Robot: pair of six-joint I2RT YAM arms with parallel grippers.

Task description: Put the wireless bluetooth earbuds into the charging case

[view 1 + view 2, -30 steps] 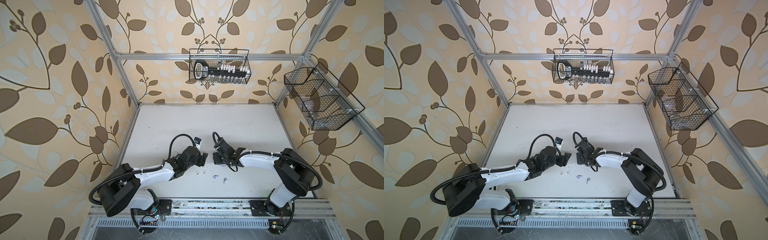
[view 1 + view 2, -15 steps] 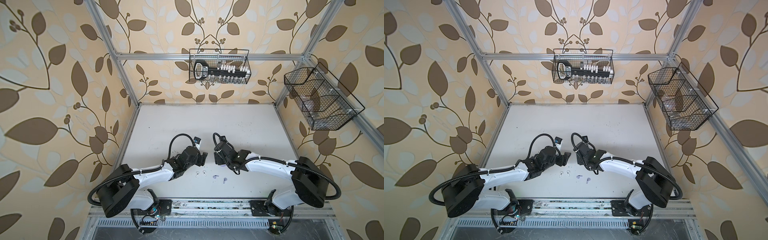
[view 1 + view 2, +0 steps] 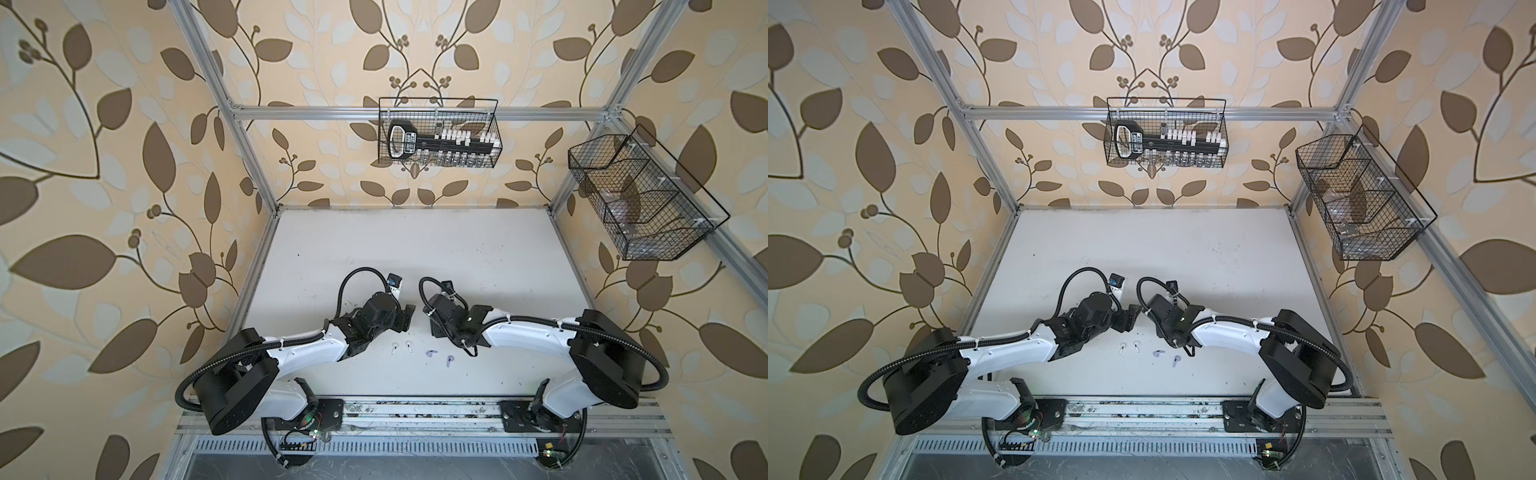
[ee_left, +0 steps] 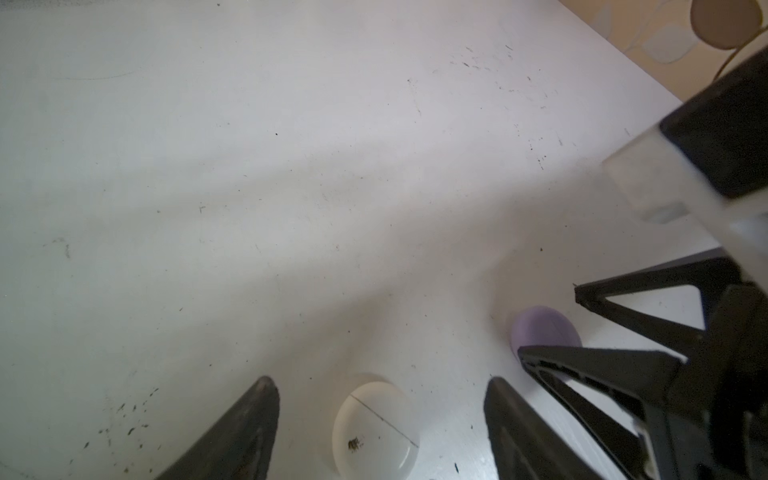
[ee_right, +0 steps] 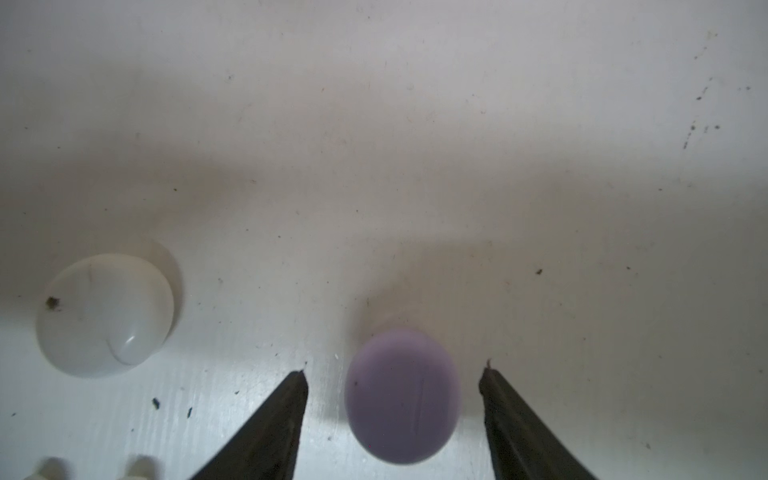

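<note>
The white round charging case (image 4: 374, 428) lies on the table with its lid down, between the fingers of my left gripper (image 4: 380, 382), which is open with a gap on either side. The lilac charging case (image 5: 402, 395) lies the same way inside my open right gripper (image 5: 395, 373), untouched. The white case (image 5: 104, 313) lies beside it. The wrists hide both cases in both top views. Two white earbuds (image 3: 394, 347) (image 3: 409, 346) and two lilac earbuds (image 3: 431, 353) (image 3: 449, 360) lie loose just in front of the grippers.
The two wrists nearly meet at mid-table, with the right gripper's fingers (image 4: 602, 361) close beside my left one. A wire basket (image 3: 438, 133) with a black tool hangs on the back wall. Another wire basket (image 3: 640, 199) hangs on the right wall.
The right arm's elbow swung outward and partly back, and its wrist has settled a little nearer the front edge. The left arm has not moved.
</note>
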